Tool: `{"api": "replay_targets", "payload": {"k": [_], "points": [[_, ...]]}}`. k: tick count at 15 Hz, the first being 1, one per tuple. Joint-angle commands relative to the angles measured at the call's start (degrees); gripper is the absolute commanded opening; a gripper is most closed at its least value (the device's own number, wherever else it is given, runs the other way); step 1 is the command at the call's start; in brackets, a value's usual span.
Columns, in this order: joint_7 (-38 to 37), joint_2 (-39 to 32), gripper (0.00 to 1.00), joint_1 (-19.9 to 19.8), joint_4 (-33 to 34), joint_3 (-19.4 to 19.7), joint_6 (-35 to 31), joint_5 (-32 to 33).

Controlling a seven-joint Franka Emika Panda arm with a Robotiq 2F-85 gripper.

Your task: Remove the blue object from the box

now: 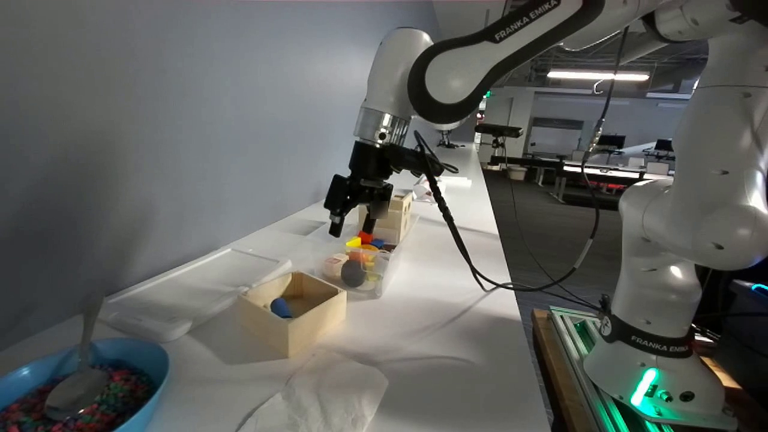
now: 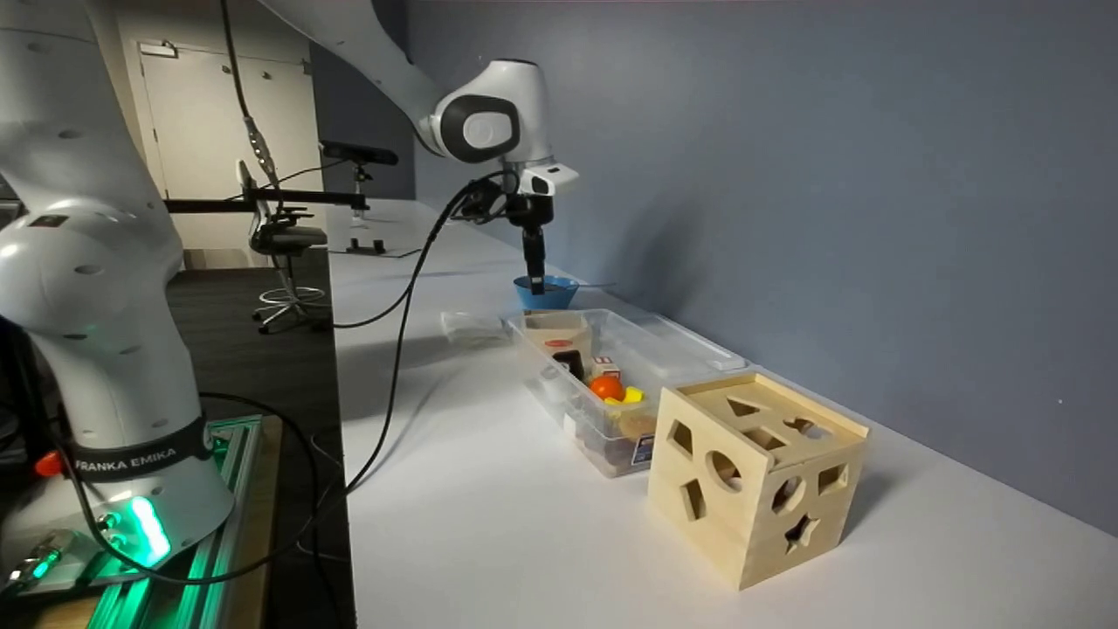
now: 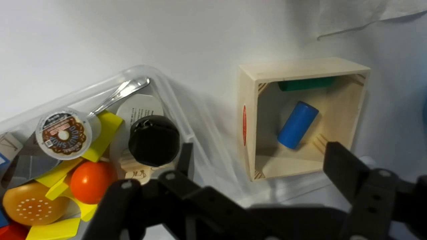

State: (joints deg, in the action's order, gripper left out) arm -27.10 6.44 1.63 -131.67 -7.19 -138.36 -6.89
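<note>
Gripper (image 1: 353,227) empty, jaws wide, clear of box (image 3: 300,69) w/ blue cyl (image 3: 298,125) inside; off-ctr descent could clip box wall.

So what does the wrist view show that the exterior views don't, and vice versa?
Only the wrist view: a green block inside the tan box, and a readable Donut Shop label in the clear bin.

Only the exterior views: the robot arm, the wooden cube with cut-out holes, and a spoon in the blue bowl.

Shared: the open pincer, clear bin and tan box appear in the wrist view and in both exterior views. The blue cylinder inside the tan box shows in the wrist view and in an exterior view.
</note>
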Motion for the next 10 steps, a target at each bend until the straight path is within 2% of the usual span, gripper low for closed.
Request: {"api": "replay_targets", "payload": {"k": [1,5,8,9,10], "points": [[-7.98,-7.24,1.00,1.44,7.70,-1.41,3.70,4.23],[-15.15,-14.43,1.00,4.34,14.16,-0.99,5.37,7.14],[-21.86,-19.82,1.00,6.59,18.26,0.23,3.40,8.20],[-22.07,-20.80,1.00,7.16,19.22,0.48,3.34,7.70],[-18.49,-17.33,1.00,6.69,15.36,0.56,3.34,6.21]]}}
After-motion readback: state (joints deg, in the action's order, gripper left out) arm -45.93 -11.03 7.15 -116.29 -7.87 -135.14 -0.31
